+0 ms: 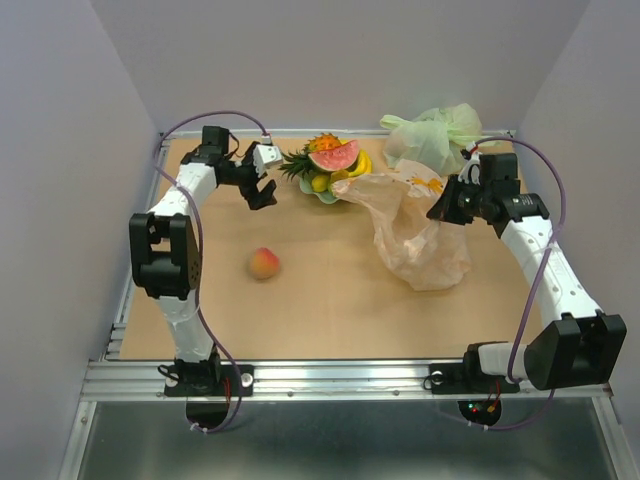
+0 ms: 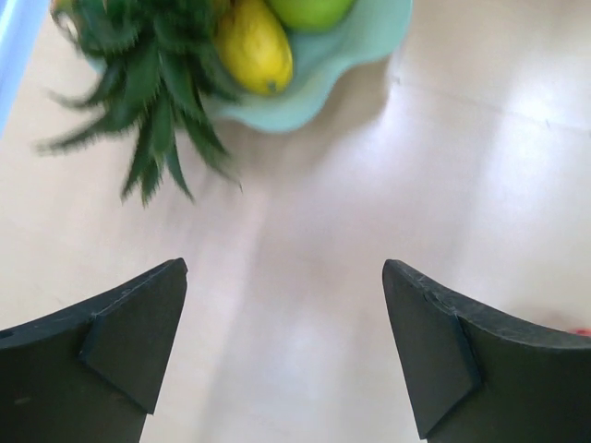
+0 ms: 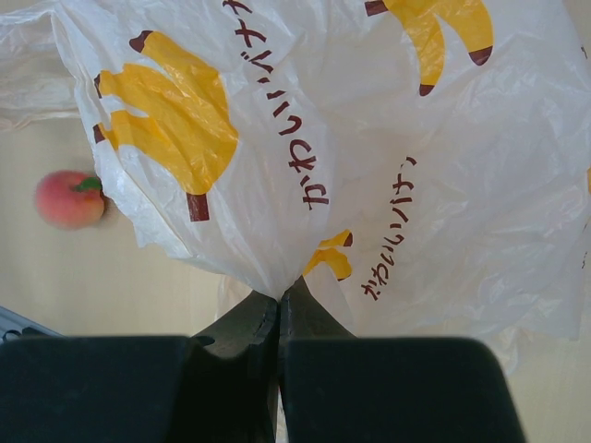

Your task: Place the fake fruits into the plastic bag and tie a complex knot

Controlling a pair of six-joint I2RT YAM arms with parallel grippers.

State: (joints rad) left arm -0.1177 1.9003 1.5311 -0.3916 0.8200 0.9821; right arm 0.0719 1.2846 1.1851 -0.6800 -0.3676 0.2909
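Observation:
The plastic bag (image 1: 415, 232), whitish with orange banana prints, stands crumpled right of centre; it fills the right wrist view (image 3: 369, 157). My right gripper (image 1: 441, 208) is shut on a fold of the bag (image 3: 280, 293) at its right side. The peach (image 1: 264, 263) lies alone on the table, also in the right wrist view (image 3: 67, 198). The watermelon slice (image 1: 334, 154), bananas (image 1: 360, 164), pineapple (image 1: 300, 160) and a green fruit (image 2: 311, 11) sit in the pale green bowl (image 1: 326, 194). My left gripper (image 1: 262, 193) is open and empty, just left of the bowl (image 2: 351, 69).
A pale green knotted bag (image 1: 432, 135) lies at the back right corner. White walls close in the table on three sides. A metal rail (image 1: 330, 378) runs along the near edge.

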